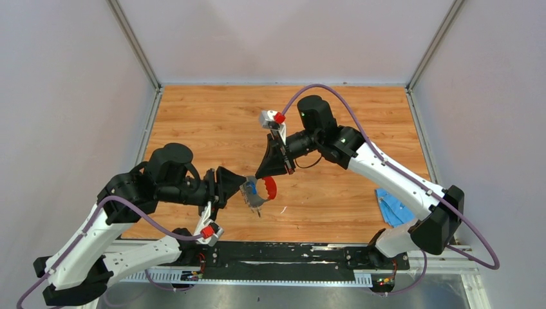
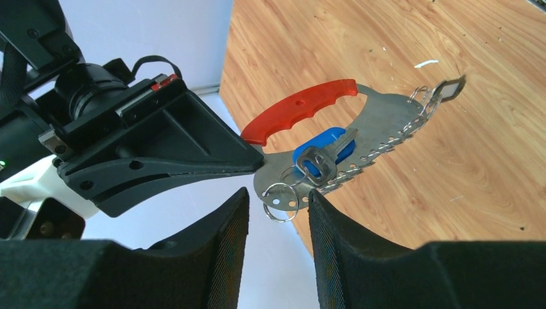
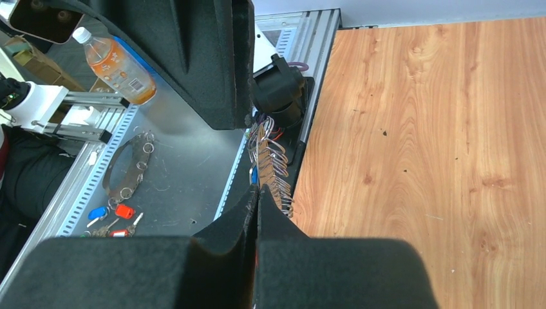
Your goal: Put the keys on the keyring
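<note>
Left wrist: right jaws clamp red-handled keyring [image 2: 386, 121] bearing blue key [image 2: 322, 149]; left jaws apart

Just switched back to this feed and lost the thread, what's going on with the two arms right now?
Both arms meet above the table. The right gripper is shut on the keyring, pinching its metal plate beside the red handle. The left gripper is open, fingers either side of a small ring at the plate's end. A blue key lies against the plate, apparently already hung there.
</note>
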Robot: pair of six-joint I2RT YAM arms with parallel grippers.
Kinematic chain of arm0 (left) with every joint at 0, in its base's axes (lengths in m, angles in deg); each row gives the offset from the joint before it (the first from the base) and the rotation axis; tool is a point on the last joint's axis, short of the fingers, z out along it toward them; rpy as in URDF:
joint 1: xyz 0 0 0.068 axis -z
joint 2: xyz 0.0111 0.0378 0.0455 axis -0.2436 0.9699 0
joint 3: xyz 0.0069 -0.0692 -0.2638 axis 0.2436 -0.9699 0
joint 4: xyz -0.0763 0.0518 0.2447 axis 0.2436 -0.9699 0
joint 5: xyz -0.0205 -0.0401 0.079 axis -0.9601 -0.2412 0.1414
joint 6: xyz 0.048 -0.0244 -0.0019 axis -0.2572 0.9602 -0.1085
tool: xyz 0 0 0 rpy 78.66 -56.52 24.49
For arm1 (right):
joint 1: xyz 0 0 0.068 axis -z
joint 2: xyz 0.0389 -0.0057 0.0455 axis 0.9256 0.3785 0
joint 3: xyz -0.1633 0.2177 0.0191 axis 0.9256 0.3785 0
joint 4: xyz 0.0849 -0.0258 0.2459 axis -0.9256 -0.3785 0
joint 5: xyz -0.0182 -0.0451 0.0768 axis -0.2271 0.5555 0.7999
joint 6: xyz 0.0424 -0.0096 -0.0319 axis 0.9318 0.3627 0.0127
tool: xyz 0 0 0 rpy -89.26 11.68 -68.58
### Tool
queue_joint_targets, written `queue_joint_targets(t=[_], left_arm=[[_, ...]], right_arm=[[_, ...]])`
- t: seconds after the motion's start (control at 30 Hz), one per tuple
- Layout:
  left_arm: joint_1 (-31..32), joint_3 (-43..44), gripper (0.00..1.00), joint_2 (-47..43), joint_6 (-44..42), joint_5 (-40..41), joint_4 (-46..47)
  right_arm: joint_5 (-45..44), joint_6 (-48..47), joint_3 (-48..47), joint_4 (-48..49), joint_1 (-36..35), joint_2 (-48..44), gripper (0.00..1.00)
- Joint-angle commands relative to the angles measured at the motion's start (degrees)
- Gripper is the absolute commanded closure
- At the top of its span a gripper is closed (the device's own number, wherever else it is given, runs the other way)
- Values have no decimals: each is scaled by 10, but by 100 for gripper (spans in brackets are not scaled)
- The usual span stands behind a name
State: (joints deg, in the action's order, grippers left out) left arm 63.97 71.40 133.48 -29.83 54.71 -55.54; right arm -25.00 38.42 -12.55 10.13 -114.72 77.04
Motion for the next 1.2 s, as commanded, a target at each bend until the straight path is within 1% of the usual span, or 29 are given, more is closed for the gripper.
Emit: queue_joint_targets(t=[0.0, 0.13, 0.23, 0.3, 0.4, 0.57, 0.67, 0.73, 0.83, 0.93, 0.97, 1.0, 1.17], left_arm=[[1, -1, 58, 10, 21, 14, -5], [0, 17, 57, 26, 60, 13, -4], [1, 43, 55, 45, 123, 16, -1], [1, 64, 52, 59, 210, 25, -1], [0, 70, 42, 66, 300, 41, 3], [0, 60, 34, 63, 467, 77, 42], [-2, 71, 33, 73, 558, 108, 66], [-17, 85, 34, 87, 607, 111, 71], [-80, 96, 36, 113, 685, 55, 70], [-148, 95, 40, 135, 750, -34, 70], [-158, 94, 40, 140, 768, -72, 70], [-166, 94, 40, 145, 780, -92, 70], [-172, 99, 39, 159, 802, -158, 71]], right_arm=[[-13, 1, -14, -5, -6, -7, 100], [-21, -3, -14, -11, -7, -5, 100], [-26, -8, -12, -15, -7, -7, 100], [-33, -14, -12, -20, -7, -8, 100], [-39, -24, -12, -31, -7, -11, 100], [-46, -39, -10, -47, -7, -23, 100], [-49, -46, -9, -55, -7, -26, 100], [-51, -50, -9, -58, -7, -29, 100], [-53, -55, -10, -62, -7, -32, 100], [-56, -60, -15, -69, -6, -35, 100], [-57, -62, -16, -73, -6, -36, 100], [-59, -64, -17, -76, -7, -37, 100], [-61, -70, -19, -83, -6, -38, 100]])
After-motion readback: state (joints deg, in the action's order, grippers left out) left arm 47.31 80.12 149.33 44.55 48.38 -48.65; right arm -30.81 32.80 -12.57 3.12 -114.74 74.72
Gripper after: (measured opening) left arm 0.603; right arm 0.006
